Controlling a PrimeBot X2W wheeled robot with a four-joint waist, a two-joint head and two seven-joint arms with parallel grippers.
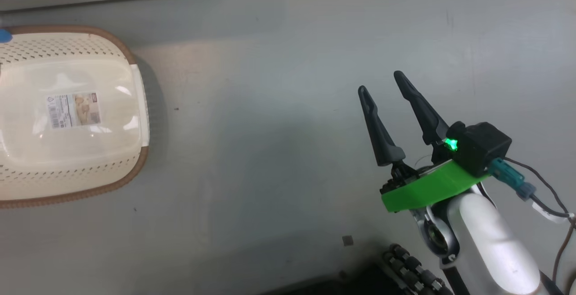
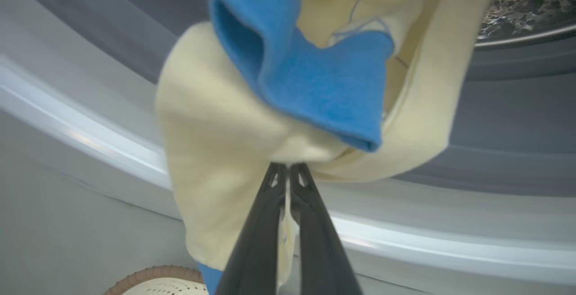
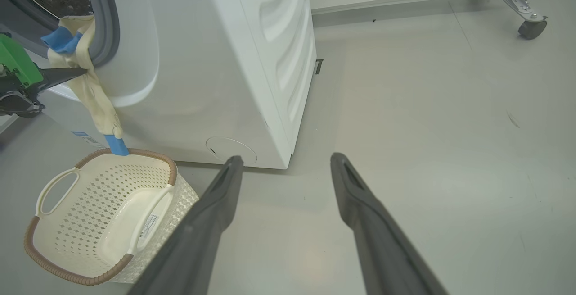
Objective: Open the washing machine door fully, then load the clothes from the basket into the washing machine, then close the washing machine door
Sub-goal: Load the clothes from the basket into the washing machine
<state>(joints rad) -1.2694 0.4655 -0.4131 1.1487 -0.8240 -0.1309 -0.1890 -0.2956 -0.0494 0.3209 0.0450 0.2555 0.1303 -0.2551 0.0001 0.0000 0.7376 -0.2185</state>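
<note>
Left wrist view: top of the clothes is cut off, and my left gripper tips are buried in a fold, clamped on it. Cream-yellow fabric with blue patches hangs from the washing machine mouth. The right wrist view shows its tail reaching the basket rim, contact unclear. Head view: my right gripper has jaws apart, holding nothing.

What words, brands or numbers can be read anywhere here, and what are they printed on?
No text here reads clearly.
On the label in the bottom of the basket: print too small and blurred to read.
On the blue sticker low on the washing machine front: too small to read.
</note>
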